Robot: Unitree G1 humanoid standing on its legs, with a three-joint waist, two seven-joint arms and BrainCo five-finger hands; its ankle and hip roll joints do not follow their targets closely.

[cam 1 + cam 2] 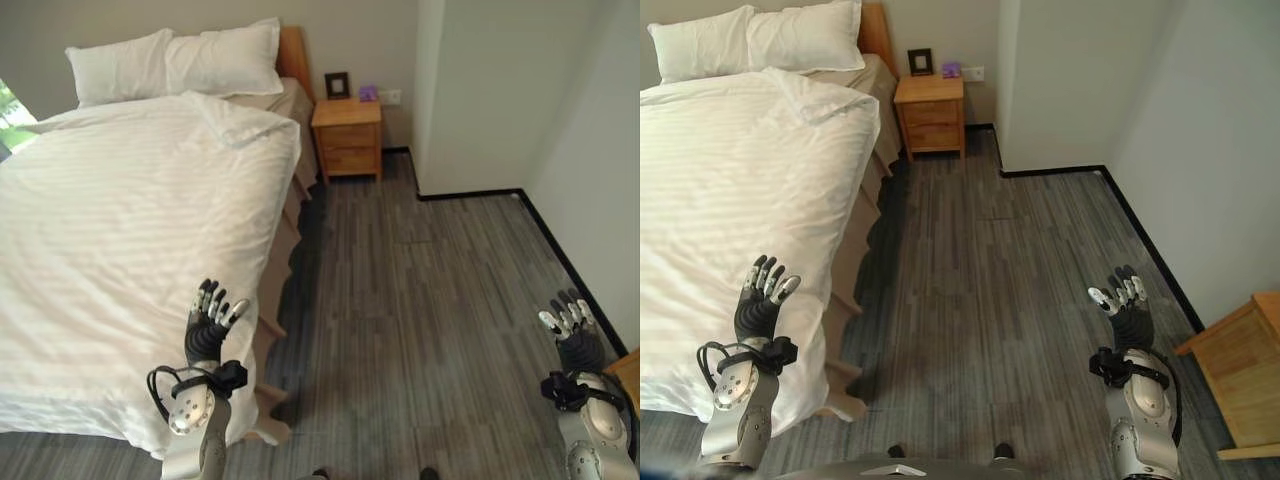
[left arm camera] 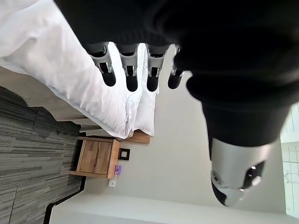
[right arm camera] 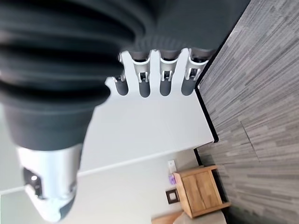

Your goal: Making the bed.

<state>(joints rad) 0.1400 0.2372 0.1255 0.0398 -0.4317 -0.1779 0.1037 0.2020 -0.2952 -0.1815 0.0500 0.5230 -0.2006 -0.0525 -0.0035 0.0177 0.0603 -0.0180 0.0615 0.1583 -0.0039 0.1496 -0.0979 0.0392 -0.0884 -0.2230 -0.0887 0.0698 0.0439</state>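
Both hands, left hand [image 1: 207, 322] and right hand [image 1: 1126, 305], open beside duvet [image 1: 120, 230]

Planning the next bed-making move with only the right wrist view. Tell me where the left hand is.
Observer: The left hand hangs open above the white duvet, near the bed's floor-side edge.
Operator: Report the duvet's state.
Observer: Spread over the bed, one top corner folded back near two pillows.
Operator: Check beside the right hand.
Observer: The right hand is open over the floor; a wooden cabinet stands to its right.
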